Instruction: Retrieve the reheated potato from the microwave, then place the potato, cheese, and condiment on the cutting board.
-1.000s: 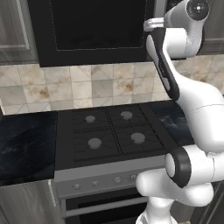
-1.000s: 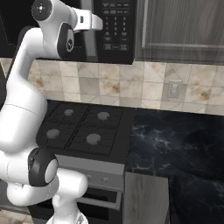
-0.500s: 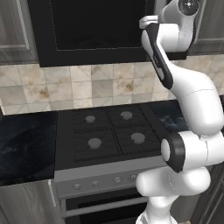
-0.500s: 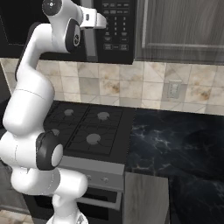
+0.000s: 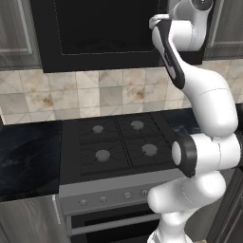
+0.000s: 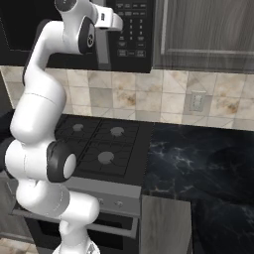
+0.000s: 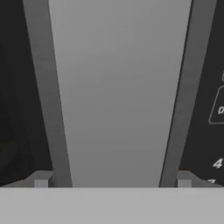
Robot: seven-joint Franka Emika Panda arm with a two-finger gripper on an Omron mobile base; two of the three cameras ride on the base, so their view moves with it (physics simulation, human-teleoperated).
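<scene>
A: Where is the claw (image 7: 112, 181)?
B: Up at the microwave (image 5: 95, 33), its jaws spread wide to either side of the grey vertical door handle (image 7: 118, 96), nothing grasped.
A: And the microwave itself?
B: Mounted above the black stove (image 5: 114, 147), its door shut; the keypad (image 6: 131, 27) sits just right of the handle. Whether the fingertips (image 7: 41, 180) touch the handle, I cannot tell.
A: The tabletop (image 6: 198, 163)?
B: Dark marble, on both sides of the stove.

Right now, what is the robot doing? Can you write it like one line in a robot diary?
step: open microwave | gripper: open, straddling door handle | door: shut | keypad: right of handle | stove: bare
</scene>
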